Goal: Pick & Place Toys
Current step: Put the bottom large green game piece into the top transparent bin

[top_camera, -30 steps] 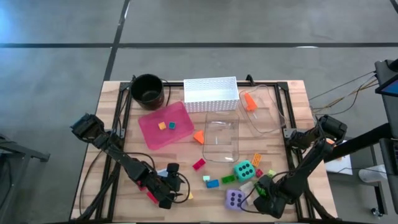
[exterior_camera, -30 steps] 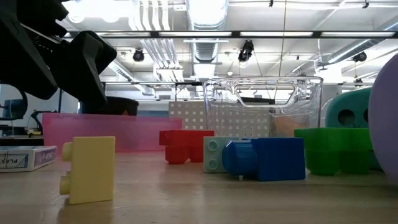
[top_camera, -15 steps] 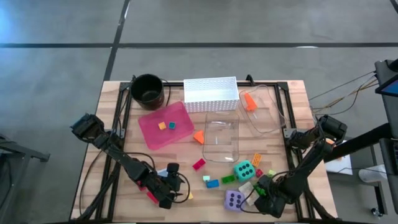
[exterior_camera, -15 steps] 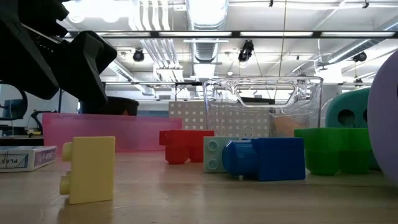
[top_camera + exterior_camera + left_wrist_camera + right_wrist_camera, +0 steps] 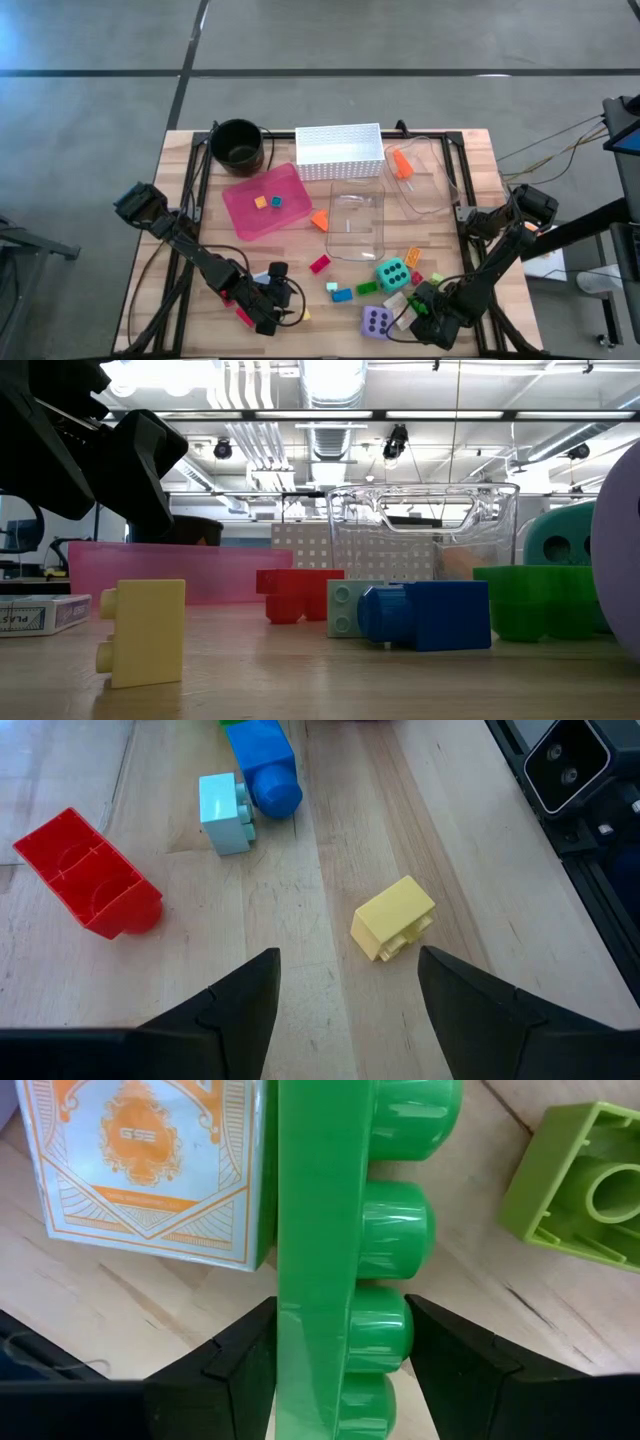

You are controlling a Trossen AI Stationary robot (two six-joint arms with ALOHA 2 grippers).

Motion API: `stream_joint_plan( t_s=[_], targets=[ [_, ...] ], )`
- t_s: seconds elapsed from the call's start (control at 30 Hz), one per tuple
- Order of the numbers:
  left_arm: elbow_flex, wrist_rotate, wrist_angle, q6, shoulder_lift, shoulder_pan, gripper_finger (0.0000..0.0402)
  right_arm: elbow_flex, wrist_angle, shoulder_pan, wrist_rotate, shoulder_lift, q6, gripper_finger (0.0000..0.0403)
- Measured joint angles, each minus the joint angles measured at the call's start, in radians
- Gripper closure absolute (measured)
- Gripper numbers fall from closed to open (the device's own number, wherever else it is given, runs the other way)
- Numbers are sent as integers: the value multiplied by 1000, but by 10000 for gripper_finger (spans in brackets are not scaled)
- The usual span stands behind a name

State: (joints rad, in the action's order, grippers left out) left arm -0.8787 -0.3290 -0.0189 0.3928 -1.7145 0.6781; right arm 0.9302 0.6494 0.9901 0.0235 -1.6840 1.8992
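Loose toys lie on the near half of the wooden table: a red brick (image 5: 320, 263), a blue brick (image 5: 342, 294), a teal die (image 5: 392, 272) and a purple die (image 5: 377, 320). My left gripper (image 5: 345, 1020) hangs open near the front edge, slanting down. A yellow brick (image 5: 393, 917) lies on its side just beyond its fingertips. My right gripper (image 5: 340, 1370) points down beside the purple die, shut on a long green brick (image 5: 325, 1210). An orange-patterned card box (image 5: 150, 1160) and a lime brick (image 5: 590, 1190) lie on the table beside it. My right gripper pinches the long green brick between its two fingers, one on the flat underside (image 5: 285, 1330), the other on the studs (image 5: 395, 1330). The fingers come from above, pointing down, and lie across the brick, which stands on its long edge. Whether it rests on the table I cannot tell.
A black pot (image 5: 238, 143), a white perforated basket (image 5: 339, 150) and a pink tray (image 5: 245, 215) holding two small bricks stand at the back. Two clear plastic containers (image 5: 357, 222) (image 5: 425, 175) lie mid-table. The near table edge is close to both grippers.
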Motion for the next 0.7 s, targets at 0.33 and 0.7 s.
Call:
stream_joint_plan(
  t_s=[0.33, 0.7],
  targets=[
    [0, 0, 0, 0, 0, 0, 159, -3, -1, 0, 0, 0, 0, 195],
    [0, 0, 0, 0, 0, 0, 159, -5, 0, 0, 3, 0, -11, 228]
  ],
)
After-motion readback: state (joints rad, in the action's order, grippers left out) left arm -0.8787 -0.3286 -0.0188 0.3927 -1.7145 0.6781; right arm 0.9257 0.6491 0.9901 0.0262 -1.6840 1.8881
